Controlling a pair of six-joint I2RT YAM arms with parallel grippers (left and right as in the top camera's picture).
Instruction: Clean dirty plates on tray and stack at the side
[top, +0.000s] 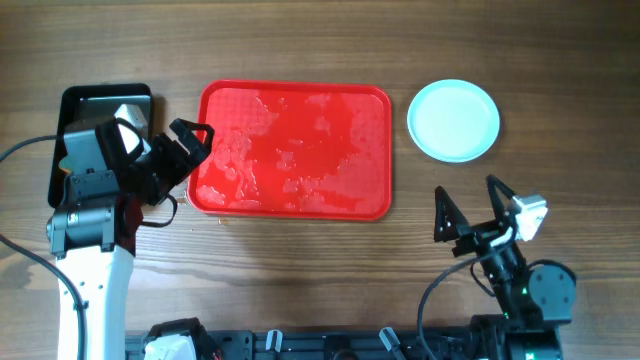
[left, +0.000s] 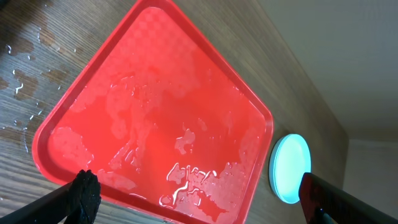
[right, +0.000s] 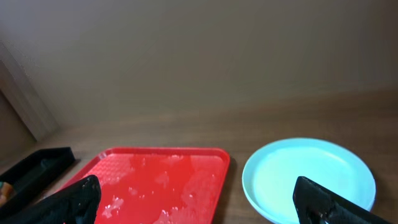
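Nearest the lens stood the left arm, its gripper (top: 195, 152) hanging just at the left short edge of the tray (top: 300, 87), jaws spread wide and pinching nothing. Under that arm lay a black tray (top: 80, 100), mostly hidden. In the left wrist view, small water beads (left: 18, 81) dotted the worktop (top: 300, 290) beside the tray's corner.

At the middle, the red tray carried no plate at all, only a patchy film of water across its floor. It looked broad, stiff and light, and wet enough to slide. Its low rim seemed the only place to take hold.

Further right, close beside the tray and off its far right corner, sat the plates (top: 454, 120), pale mint and apparently stacked, with a clean top face. How many lay in the pile could not be told. They looked rigid, smooth and probably damp, so likely slippery and apt to chip if dropped. A pinch across the raised lip, one jaw over and one under, seemed the safest hold.

Nearer the front edge, the right gripper (top: 470, 205) hovered short of the plates, jaws spread and bare.
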